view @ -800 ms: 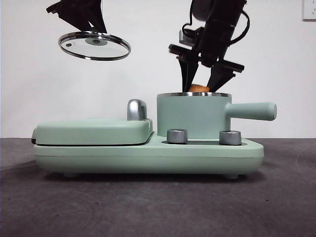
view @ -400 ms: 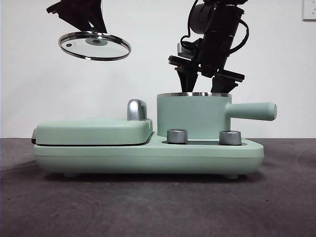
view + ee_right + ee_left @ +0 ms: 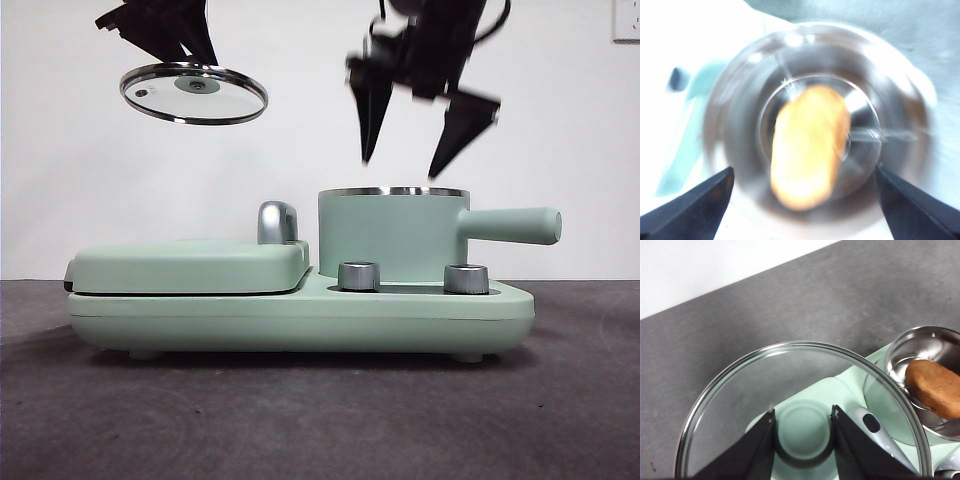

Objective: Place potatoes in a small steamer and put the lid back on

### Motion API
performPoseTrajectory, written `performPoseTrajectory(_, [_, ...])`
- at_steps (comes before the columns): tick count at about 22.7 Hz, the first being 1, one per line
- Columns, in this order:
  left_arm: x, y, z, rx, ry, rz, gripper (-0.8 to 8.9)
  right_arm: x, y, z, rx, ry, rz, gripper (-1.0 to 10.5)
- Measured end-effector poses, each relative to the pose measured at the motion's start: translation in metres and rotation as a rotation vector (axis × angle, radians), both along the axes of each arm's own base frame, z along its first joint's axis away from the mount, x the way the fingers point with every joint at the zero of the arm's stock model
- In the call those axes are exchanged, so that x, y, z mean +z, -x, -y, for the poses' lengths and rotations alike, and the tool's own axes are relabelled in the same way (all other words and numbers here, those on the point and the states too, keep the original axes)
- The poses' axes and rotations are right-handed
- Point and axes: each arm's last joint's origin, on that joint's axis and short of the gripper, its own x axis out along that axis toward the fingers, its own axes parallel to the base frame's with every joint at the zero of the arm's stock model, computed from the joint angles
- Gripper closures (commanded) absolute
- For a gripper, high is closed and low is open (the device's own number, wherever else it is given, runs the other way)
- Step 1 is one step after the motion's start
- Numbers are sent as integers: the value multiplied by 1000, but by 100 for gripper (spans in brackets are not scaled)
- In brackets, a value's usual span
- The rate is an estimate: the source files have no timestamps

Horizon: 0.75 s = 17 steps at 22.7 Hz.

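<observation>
On dark grey tabletop (image 3: 300, 420), green cooker (image 3: 300, 310) w/ white wall (image 3: 300, 150) behind.

Both arms all black. Right gripper (image 3: 415, 168): two long tapered jaws ending in sharp points, mounted on a flat crossbar, dark cable looped beside the wrist block. Left gripper (image 3: 803, 427): broad matte black wedge jaws with straight inner edges.

The steamer (image 3: 392, 235) is mint green with a shiny steel rim and steel inside, the potato (image 3: 810, 145) orange-brown, the lid (image 3: 194, 93) clear glass with a steel rim and mint knob (image 3: 802, 430), the fingers (image 3: 373, 115) black, the tabletop (image 3: 320, 420) dark grey.
</observation>
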Motion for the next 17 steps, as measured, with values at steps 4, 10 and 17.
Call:
performPoseTrajectory(4, [0, 1, 5, -13, -1, -1, 790, 24, 8, 5, -3, 40, 55, 503])
performPoseTrajectory(10, [-1, 11, 31, -85, -2, -8, 790, 91, 69, 31, 1, -17, 215, 503])
performPoseTrajectory(17, [1, 25, 68, -185, 3, 7, 790, 112, 197, 86, 7, -32, 299, 503])
